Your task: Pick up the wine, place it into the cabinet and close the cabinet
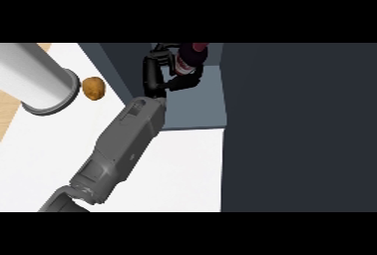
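One cabinet, biggest of all: a dark face fills the right half, with an open bay at upper centre. One white counter next, spread across the left and lower middle, meeting the dark face along a straight edge. A thin strip of wood along the far left. One white cylinder at upper left, upright on the counter, ringed by a grey collar at its foot. One grey forearm, slanting up from the lower left edge across the counter to the bay. One pale grey-blue shelf inside the bay, bare below the hand. One hand showing, the left hand, black, reached into the bay above the shelf. Fingers curled and clamped on the wine, thumb side toward the shelf. One wine, dark red with a pale band, held at the top of the bay, inside the cabinet's opening, partly cut off by the upper edge; cannot tell whether standing on the shelf or held clear of it. One brown lump, smallest, lying on the counter just beside the cylinder's collar, well apart from the hand.
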You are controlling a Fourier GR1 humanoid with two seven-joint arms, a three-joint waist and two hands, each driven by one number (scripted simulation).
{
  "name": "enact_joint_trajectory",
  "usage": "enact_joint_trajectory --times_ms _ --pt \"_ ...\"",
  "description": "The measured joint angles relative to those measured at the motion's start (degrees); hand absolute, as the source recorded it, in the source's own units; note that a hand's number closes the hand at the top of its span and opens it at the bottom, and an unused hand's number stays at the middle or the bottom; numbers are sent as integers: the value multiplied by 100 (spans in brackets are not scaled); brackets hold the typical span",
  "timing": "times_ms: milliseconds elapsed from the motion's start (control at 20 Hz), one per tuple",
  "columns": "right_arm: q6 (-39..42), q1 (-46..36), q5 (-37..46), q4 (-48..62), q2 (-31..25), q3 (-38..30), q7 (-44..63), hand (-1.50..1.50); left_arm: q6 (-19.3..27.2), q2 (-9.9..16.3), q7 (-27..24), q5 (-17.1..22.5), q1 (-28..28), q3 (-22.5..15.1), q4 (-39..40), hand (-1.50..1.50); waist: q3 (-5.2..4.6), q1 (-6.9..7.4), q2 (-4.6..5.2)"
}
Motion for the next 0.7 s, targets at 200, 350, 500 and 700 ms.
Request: enact_joint_trajectory --times_ms 200,350,500,700 --pt "-34 -34 -6 13 21 36 8 -150 -216 15 -71 125 -170 319 349 150 -1 12 4" --pt "-35 -37 -9 15 30 73 -8 -150 -386 -8 -140 287 -220 527 501 150 9 -13 -3" --pt "-59 -77 -10 23 29 118 27 -150 -525 -7 -199 462 -282 608 632 150 16 -44 -6" --pt "-110 -133 -2 36 50 189 48 -150 -699 -7 -492 626 -323 695 848 150 21 -88 0"
